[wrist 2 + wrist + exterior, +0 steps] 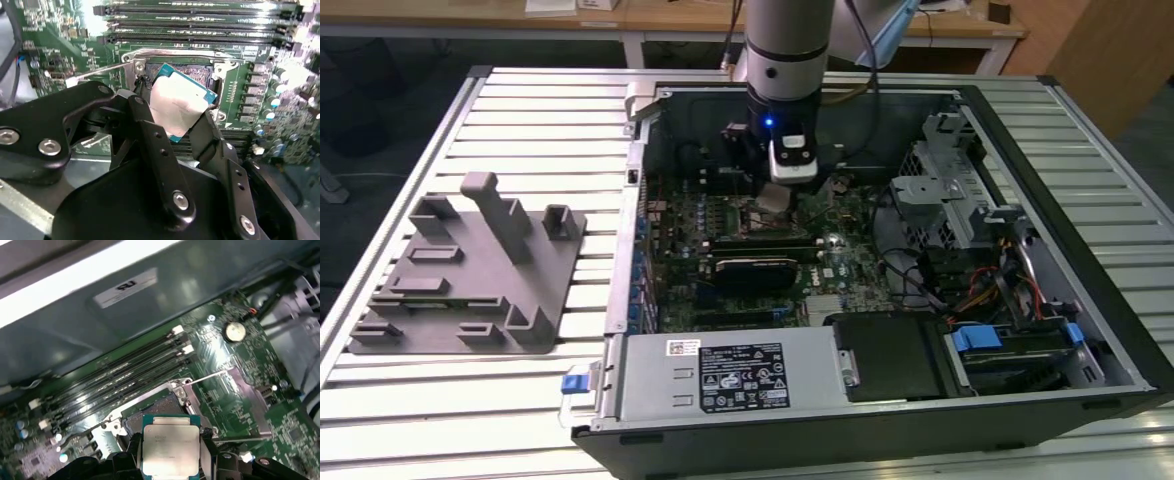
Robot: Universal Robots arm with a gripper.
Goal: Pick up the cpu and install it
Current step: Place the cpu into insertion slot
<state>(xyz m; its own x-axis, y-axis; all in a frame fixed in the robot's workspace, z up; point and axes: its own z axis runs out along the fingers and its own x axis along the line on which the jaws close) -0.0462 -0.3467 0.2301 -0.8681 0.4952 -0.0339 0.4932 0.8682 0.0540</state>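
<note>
1. We see the robot arm [783, 60] coming down from the upper middle of the exterior view into an open computer case [854, 445].
2. At the end of the arm is the claw [778, 200]. It hangs over the green board [843, 262] inside the case, a bit above the middle of the exterior view.
3. The claw has hold of the cpu [778, 198]. It is closed part way, just as far as the chip is wide.
4. In the second wrist view we see the black fingers [150, 131] pressing on two opposite sides of the cpu [177, 102]. The shiny grey top of the chip faces the camera, and its blue-green rim peeks out.
5. The cpu sits right over the socket [202, 75], which has a metal frame around it. The chip looks turned a little against the frame. We cannot tell if it touches the socket.
6. In the first wrist view the cpu [170, 447] is between the fingers, with the dark open socket [150, 412] just beyond it.
7. Long memory slots [115, 375] run beside the socket, and a thin metal lever [210, 376] sticks out from its corner.
8. A round silver battery [234, 331] sits on the board, well apart from the socket.
9. A grey block [467, 280] lies on the slatted table [534, 120] at the exterior view's left, well apart from the claw.
</note>
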